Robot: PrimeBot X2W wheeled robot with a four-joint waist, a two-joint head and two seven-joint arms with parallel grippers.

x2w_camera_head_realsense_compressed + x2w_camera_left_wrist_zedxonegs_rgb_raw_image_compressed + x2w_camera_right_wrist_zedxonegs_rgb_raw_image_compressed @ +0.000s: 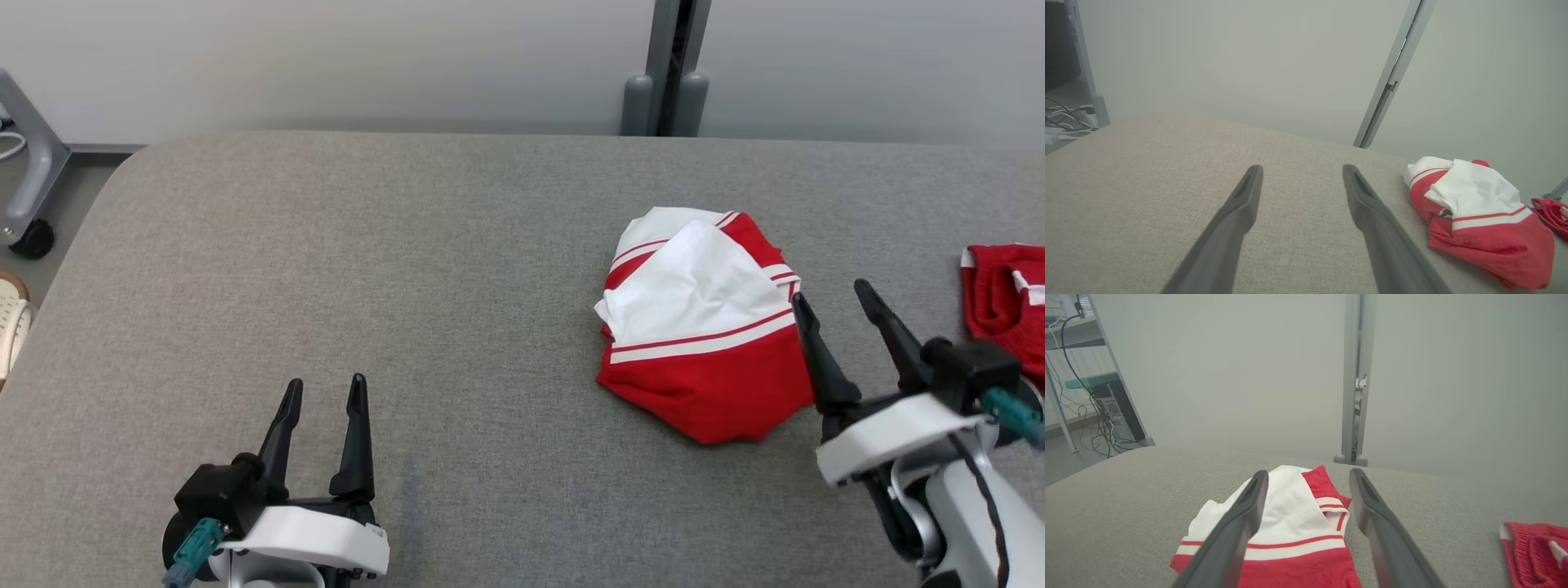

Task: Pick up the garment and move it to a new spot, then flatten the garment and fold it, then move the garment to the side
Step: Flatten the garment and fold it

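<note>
At the lower left of the head view, your left gripper (326,381) hangs over the bare grey table (408,269), fingers spread wide and holding nothing. At the lower right, your right gripper (829,291) is spread just as wide and is also empty. Its tips are just beside the right edge of the garment (702,327), a crumpled red-and-white heap right of centre. They do not touch the cloth.

The pickup looks not yet begun. Bring the right fingers down onto the near red hem. Take a thick fold rather than one thin layer, and close firmly before you lift.

Farther out, at the right edge, lies another red cloth (1000,290). Keep clear of it so it doesn't drag along.
</note>
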